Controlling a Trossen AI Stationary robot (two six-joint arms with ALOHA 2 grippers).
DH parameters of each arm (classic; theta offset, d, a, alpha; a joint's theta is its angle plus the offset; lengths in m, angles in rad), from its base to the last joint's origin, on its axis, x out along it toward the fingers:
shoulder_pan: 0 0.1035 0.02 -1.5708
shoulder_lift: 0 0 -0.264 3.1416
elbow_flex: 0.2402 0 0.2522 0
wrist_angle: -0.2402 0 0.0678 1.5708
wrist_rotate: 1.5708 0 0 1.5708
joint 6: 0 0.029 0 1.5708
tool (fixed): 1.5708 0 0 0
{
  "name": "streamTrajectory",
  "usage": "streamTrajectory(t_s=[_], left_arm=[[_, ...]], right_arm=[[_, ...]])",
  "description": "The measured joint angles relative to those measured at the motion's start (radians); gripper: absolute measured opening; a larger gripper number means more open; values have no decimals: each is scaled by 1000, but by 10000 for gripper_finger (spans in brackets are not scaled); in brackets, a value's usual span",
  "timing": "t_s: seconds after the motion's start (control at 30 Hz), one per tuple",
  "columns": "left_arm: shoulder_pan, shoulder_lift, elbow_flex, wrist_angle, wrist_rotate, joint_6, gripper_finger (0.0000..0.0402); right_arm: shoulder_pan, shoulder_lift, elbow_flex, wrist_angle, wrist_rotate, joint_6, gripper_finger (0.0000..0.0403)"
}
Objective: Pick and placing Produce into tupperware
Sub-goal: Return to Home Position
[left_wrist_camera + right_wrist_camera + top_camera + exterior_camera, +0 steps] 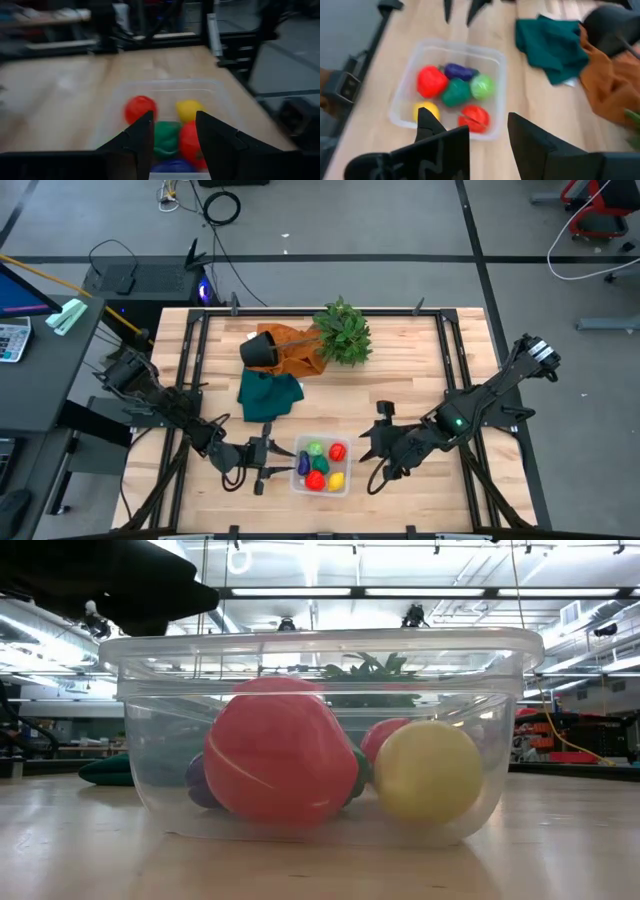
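Note:
The clear tupperware sits on the wooden table near its near edge. Several produce pieces lie inside it: two red, a yellow, a purple, a light green and a darker green one. In the low view, a red piece and the yellow one rest on the tub's floor. My left gripper hovers open just left of the tub, its own view facing it. My right gripper is nearly closed just right of the tub and looks down on it.
Farther back on the table, a black pot lies on its side on an orange cloth. A leafy green plant is beside it and a dark green cloth in front. Black frame rails run along the table's sides.

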Motion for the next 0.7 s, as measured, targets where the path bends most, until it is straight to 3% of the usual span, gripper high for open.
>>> streamTrajectory(t_s=[0.13, 0.33, 0.5, 0.7], left_arm=[[-28, 0, 0, 0, -103, 42, 150], [-3, -25, -16, 9, -95, 80, 142], [71, -110, -103, 97, 36, 107, 134], [183, -210, -236, 298, 257, 180, 122]], right_arm=[[0, -1, 0, -62, 25, 12, 46], [0, -22, 0, -177, 81, 37, 33], [2, -96, -20, -241, 129, 78, 16], [7, -273, -177, -189, 164, 120, 1]])
